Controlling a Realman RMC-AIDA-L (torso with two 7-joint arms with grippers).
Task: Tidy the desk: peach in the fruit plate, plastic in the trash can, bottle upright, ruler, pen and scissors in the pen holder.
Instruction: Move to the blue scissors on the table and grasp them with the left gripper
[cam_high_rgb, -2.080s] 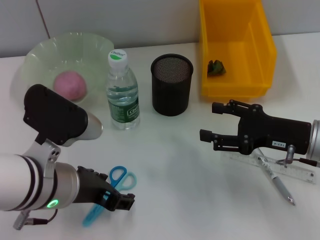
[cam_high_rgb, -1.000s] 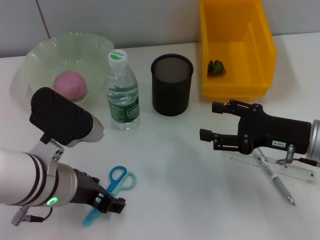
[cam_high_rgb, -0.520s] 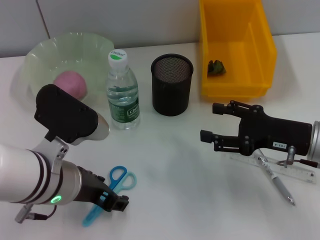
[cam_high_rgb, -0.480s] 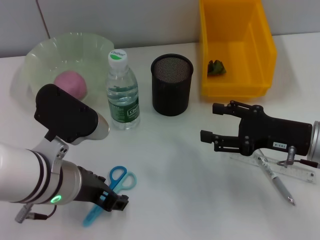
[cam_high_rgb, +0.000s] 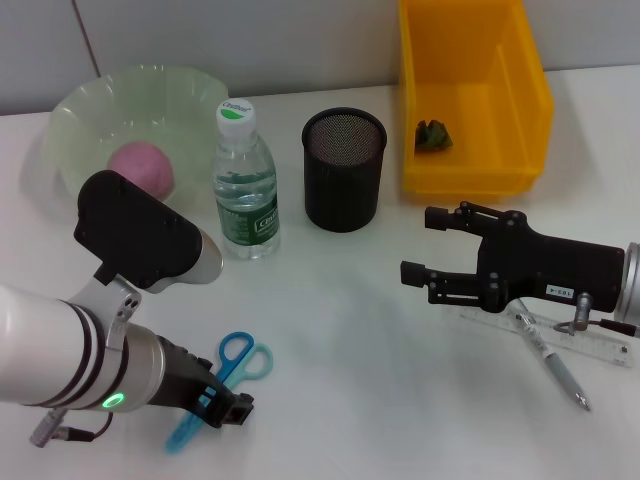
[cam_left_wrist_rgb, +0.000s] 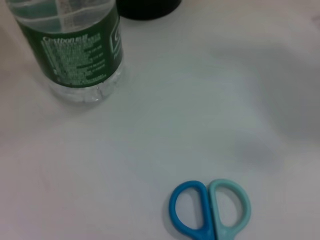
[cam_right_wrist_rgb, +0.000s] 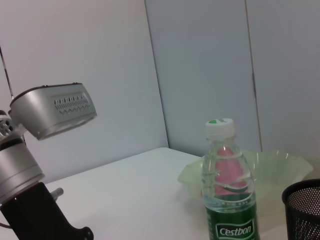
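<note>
The blue scissors (cam_high_rgb: 238, 362) lie flat at the front left, and their handles (cam_left_wrist_rgb: 210, 209) also show in the left wrist view. My left gripper (cam_high_rgb: 222, 402) is open low over their blades, one finger on each side. My right gripper (cam_high_rgb: 418, 243) hangs open and empty over the right of the desk, just left of the clear ruler (cam_high_rgb: 600, 346) and the pen (cam_high_rgb: 556, 368). The pink peach (cam_high_rgb: 140, 168) sits in the pale green fruit plate (cam_high_rgb: 70, 105). The bottle (cam_high_rgb: 245, 185) stands upright beside the black mesh pen holder (cam_high_rgb: 343, 170). The green plastic (cam_high_rgb: 432, 135) lies in the yellow trash can (cam_high_rgb: 520, 110).
The bottle (cam_left_wrist_rgb: 75, 45) stands close behind the scissors in the left wrist view. The right wrist view looks across the desk at the bottle (cam_right_wrist_rgb: 230, 200), the fruit plate (cam_right_wrist_rgb: 280, 165), the pen holder (cam_right_wrist_rgb: 302, 205) and my left arm (cam_right_wrist_rgb: 50, 115). White desk lies between the two grippers.
My left arm has shifted a little and its gripper has slid back along the scissors toward the blades, sitting lower. The right arm and everything else have stayed still.
</note>
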